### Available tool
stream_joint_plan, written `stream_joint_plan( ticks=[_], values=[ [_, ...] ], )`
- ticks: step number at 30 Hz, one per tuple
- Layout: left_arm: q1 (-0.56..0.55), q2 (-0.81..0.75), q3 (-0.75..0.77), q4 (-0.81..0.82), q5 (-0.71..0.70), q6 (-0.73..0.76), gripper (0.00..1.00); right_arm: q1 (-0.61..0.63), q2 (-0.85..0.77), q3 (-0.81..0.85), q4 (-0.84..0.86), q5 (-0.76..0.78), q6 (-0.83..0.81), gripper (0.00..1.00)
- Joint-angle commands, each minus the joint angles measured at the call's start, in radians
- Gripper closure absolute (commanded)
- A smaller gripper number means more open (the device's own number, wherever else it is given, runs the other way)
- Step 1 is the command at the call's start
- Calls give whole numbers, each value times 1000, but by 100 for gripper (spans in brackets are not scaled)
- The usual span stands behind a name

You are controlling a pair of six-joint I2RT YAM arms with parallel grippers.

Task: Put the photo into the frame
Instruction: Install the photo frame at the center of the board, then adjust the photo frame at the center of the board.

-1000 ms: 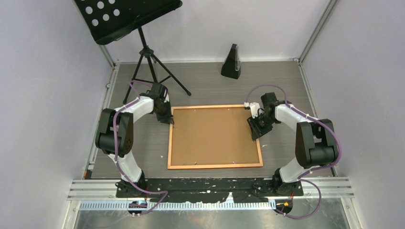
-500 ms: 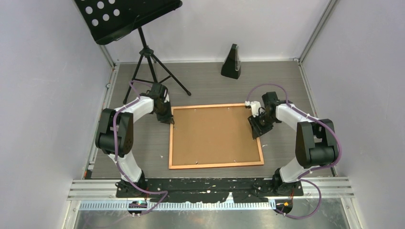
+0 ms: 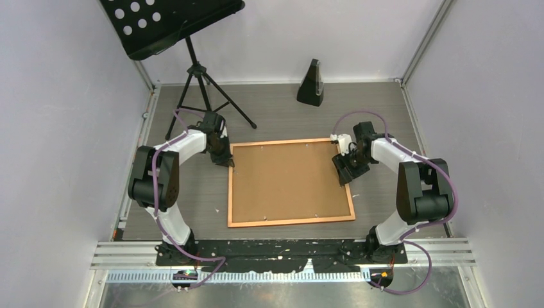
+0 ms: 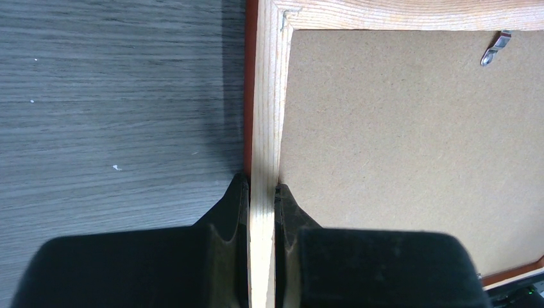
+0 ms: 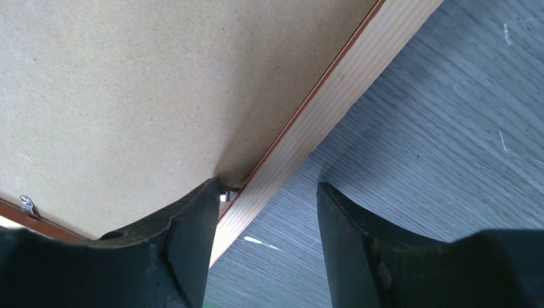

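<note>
Frame (image 3: 292, 222) face-down on table (image 3: 269, 109), backing board (image 3: 289, 179) seated in it; photo not in sight. Left gripper (image 4: 262, 192) pinched narrow on the left rail. Right gripper (image 5: 269, 192) spread wide astride the right rail, gripping nothing. Risk: one-sided hold, so any tug could pivot or skid the frame.

frame (image 4: 263, 128) raw wood, backing board (image 4: 398, 160) matt fibreboard, table (image 4: 115, 96) grey woodgrain
</note>
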Motion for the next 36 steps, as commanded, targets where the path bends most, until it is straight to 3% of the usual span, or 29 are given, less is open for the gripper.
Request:
stream_joint_plan(
  ticks=[1, 36],
  values=[
    [14, 1, -20, 15, -14, -10, 100, -11, 23, 25, 40, 90, 1, 38],
    [14, -9, -23, 24, -8, -7, 100, -73, 41, 103, -39, -110, 45, 46]
  ],
)
